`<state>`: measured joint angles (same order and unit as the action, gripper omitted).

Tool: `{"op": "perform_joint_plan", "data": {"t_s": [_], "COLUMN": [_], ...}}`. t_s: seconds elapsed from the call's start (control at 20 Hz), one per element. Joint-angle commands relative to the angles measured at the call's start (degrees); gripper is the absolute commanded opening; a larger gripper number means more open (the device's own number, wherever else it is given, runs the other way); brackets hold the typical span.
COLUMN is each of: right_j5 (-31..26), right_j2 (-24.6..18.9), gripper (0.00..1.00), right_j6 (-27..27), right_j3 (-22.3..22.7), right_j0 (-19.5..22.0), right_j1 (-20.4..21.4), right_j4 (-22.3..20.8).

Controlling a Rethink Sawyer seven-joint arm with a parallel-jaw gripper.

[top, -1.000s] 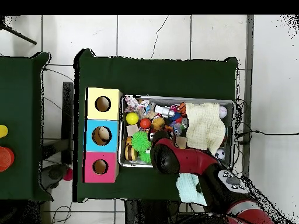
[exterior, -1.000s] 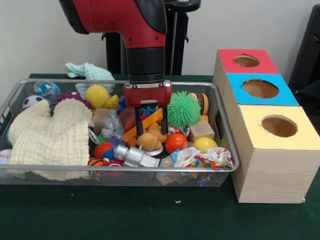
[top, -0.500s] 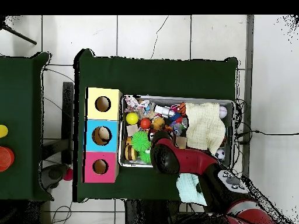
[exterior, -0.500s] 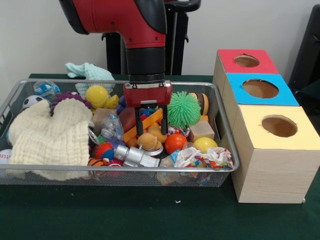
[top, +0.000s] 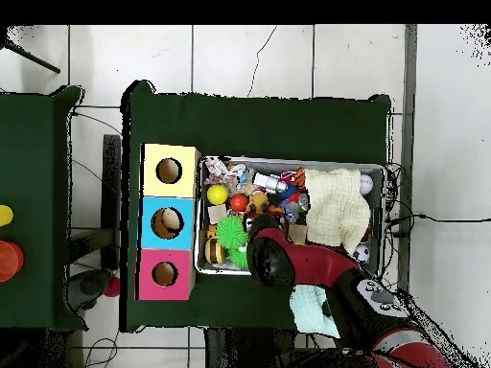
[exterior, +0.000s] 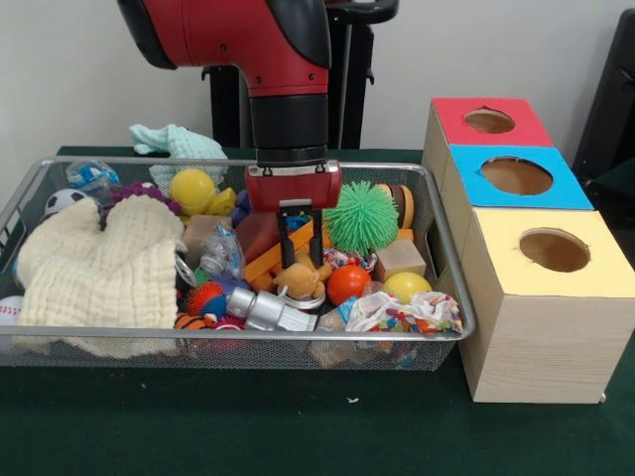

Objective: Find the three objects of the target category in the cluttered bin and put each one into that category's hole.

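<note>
The wire mesh bin (exterior: 248, 337) is full of toys; it also shows in the overhead view (top: 292, 160). My gripper (exterior: 300, 260) hangs tilted over the bin's middle. Its fingers are drawn in on the top of a small tan-orange plush animal (exterior: 301, 282) that lies on the clutter. An orange, black-striped toy (exterior: 189, 321) lies half buried at the front rim. The red-surrounded hole (exterior: 489, 121) is on the farthest box at the right, and it shows in the overhead view (top: 164, 274). In the overhead view the arm (top: 273, 261) hides the gripper.
A cream cloth (exterior: 99, 268) covers the bin's left part. A green spiky ball (exterior: 363, 218), an orange ball (exterior: 347, 284) and a yellow ball (exterior: 407, 287) lie beside the gripper. The blue-surrounded hole (exterior: 516, 176) and yellow-surrounded hole (exterior: 554, 250) are nearer the camera.
The gripper's fingers have drawn together from a wide stance onto the tan-orange plush animal. The arm has stayed in place.
</note>
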<state>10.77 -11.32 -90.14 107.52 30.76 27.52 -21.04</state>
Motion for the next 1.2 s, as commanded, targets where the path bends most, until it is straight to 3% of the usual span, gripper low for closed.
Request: {"op": "perform_joint_plan", "data": {"t_s": [0.05, 0.65, 0.95, 1.2], "right_j5": [2.94, 2.35, -7.66, -11.18], "right_j2": [-2.28, -1.96, -5.67, -8.84], "gripper": [0.00, 0.00, 0.00, 0.00], "right_j6": [-7.88, -8.37, -7.71, -7.78], "right_j3": [-2.70, -2.08, 3.07, 5.40], "right_j0": [1.40, 0.97, 2.83, 4.47], "right_j1": [-3.08, -1.75, 8.61, 13.62], "right_j4": [-2.92, -2.06, 0.54, 1.94]}}
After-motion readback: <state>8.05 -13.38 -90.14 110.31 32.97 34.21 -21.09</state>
